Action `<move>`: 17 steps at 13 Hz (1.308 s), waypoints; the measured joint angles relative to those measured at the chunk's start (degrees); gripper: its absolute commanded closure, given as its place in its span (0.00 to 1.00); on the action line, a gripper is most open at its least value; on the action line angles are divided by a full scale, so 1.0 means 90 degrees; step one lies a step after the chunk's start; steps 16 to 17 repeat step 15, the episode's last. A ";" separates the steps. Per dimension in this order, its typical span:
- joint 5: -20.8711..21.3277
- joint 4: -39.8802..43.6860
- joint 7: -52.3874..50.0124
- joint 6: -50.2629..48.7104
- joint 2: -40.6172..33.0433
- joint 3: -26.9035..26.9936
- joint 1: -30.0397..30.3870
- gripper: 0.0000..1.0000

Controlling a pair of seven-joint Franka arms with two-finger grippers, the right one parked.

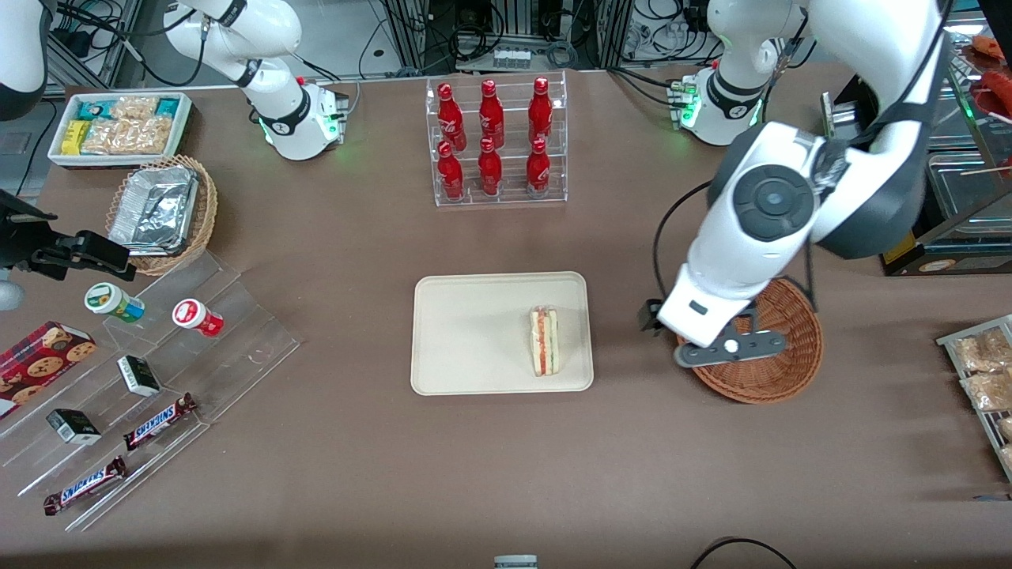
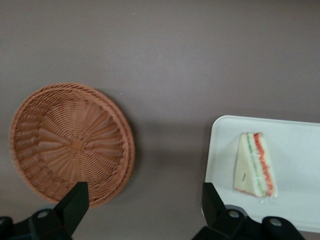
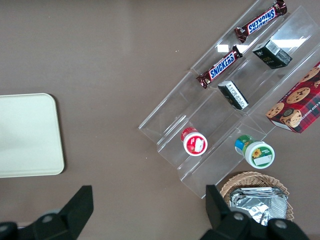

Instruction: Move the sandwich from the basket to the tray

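One sandwich (image 1: pixel 544 341) lies flat on the cream-white tray (image 1: pixel 474 332), a wrapped triangular wedge with its red and green filling edge showing; it sits in the part of the tray that lies toward the working arm's end of the table, close to the tray's rim and nearer to the front camera than the tray's middle. The wrist view shows the same wedge (image 2: pixel 255 165) on the tray (image 2: pixel 295 150) with nothing touching it.

The reddish-brown wicker basket (image 1: pixel 779 356) rests on the brown table (image 1: pixel 506 458) beside the tray, toward the working arm's end, apart from it with a strip of bare tabletop between them. In the wrist view the basket (image 2: pixel 70 142) holds nothing.

The left arm's gripper (image 1: pixel 731 346) hangs above the basket's edge on the tray's side, and the arm covers part of the weave in the front view. In the wrist view the gripper (image 2: pixel 142 200) has its two dark fingers (image 2: pixel 75 202) spread wide, with only tabletop between them and nothing held.

Farther from the front camera than the tray stands a clear rack of red bottles (image 1: pixel 494 142). Toward the parked arm's end lie a clear stepped shelf (image 1: pixel 158 379) with two Snickers bars (image 1: pixel 158 421) and a tan basket of foil containers (image 1: pixel 162 213).
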 measured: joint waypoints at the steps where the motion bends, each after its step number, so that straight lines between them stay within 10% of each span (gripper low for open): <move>1: -0.0062 0.0053 0.0229 -0.0207 -0.0073 0.0032 0.0109 0.00; 7: -0.1293 0.0114 0.1913 -0.1763 -0.1284 0.2187 -0.0432 0.00; 17: -0.1754 -0.0571 0.2303 -0.2760 -0.2503 0.3336 -0.0941 0.00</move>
